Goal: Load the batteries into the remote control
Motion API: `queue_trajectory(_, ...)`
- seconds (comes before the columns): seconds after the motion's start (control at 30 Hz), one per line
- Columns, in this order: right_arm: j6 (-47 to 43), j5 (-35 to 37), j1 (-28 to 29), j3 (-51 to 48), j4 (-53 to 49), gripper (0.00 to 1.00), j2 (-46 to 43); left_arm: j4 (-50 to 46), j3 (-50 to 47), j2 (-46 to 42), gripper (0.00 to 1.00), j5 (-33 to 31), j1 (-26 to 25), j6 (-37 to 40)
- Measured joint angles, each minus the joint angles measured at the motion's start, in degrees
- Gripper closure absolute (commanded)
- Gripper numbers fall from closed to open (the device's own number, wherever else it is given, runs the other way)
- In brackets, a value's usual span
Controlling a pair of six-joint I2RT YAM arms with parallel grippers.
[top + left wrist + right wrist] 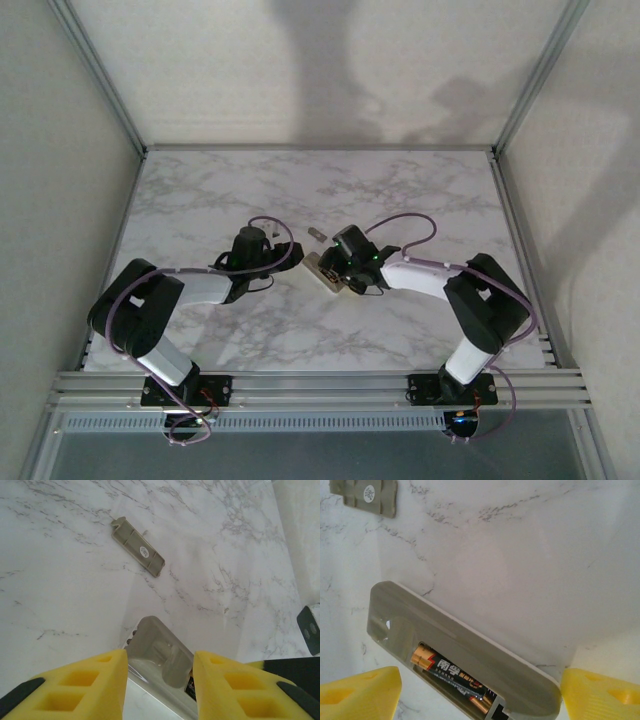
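Evidently the job is mid-load. The remote control (470, 645) lies back-up at the centre of the worktop (200, 200) with its tan bay open, and two batteries lie inside, one with its copper end toward 10 o'clock in the right wrist view.

The left fingers (95, 682) hover part open near one end of the handset. The right fingers (360, 690) stand wide apart above the bay with nothing between them.

To do this step well, I judge the left fingers should clamp the handset firmly while the right side presses the cell flat along its length, not at one tip (a tipped cell would likely spring out). The second cell already lies the other way round, and any downward push should stay gentle so the handset does not slide out of the clamp.

The detached cover (367, 495) rests at about 11 o'clock from the remote, near it but apart. White grey-veined marble pattern covers the surface, smooth and probably slippery. Pale panels in aluminium framing enclose it, with soft shadows on the rear wall.
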Motion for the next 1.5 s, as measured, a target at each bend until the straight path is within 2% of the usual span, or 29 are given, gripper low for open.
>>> queue_trajectory(0.57,0.68,1.25,0.22,2.84,-2.36,0.17,2.91,1.44,-0.04,0.00,0.61,0.87,0.00,-0.02)
queue_trajectory(1.1,0.63,1.46,0.33,2.84,-2.23,0.24,3.06,1.44,-0.04,0.00,0.61,1.27,0.00,-0.02)
queue_trajectory(1.33,0.44,1.38,0.33,2.82,-1.79,0.18,3.06,1.44,-0.04,0.00,0.61,1.27,0.00,-0.02)
queue_trajectory(1.5,0.48,1.44,0.37,2.84,-1.64,0.17,3.06,1.46,-0.04,0.00,0.61,1.29,0.00,-0.04)
